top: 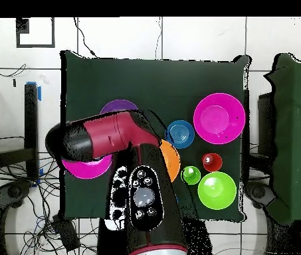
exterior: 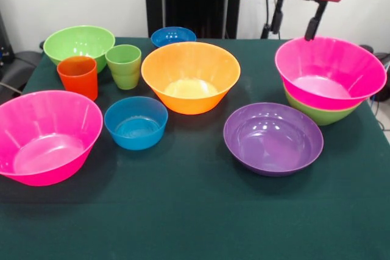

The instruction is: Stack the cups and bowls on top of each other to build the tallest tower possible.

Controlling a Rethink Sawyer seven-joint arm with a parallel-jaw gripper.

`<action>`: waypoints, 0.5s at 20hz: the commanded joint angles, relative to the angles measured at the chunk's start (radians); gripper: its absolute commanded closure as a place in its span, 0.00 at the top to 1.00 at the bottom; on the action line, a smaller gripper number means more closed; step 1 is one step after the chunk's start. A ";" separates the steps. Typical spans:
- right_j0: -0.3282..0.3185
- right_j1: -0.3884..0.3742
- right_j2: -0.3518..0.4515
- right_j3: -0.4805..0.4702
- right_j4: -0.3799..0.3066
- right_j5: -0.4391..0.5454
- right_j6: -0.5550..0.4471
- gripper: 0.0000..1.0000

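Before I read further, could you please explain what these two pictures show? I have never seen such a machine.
It is a robot arm that stands at a table covered in dark green cloth. One picture looks across the table toward the robot; the other looks straight down, where the red and black arm hides part of the table.

The gripper, the arm's hand, hangs open and holds nothing, above a pink bowl nested in a green bowl. Loose on the cloth lie a purple bowl, an orange bowl, another pink bowl, another green bowl, two blue bowls, an orange-red cup and a light green cup.
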 commanded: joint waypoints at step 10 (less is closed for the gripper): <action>-0.128 0.055 0.167 0.091 -0.189 -0.041 -0.316 1.00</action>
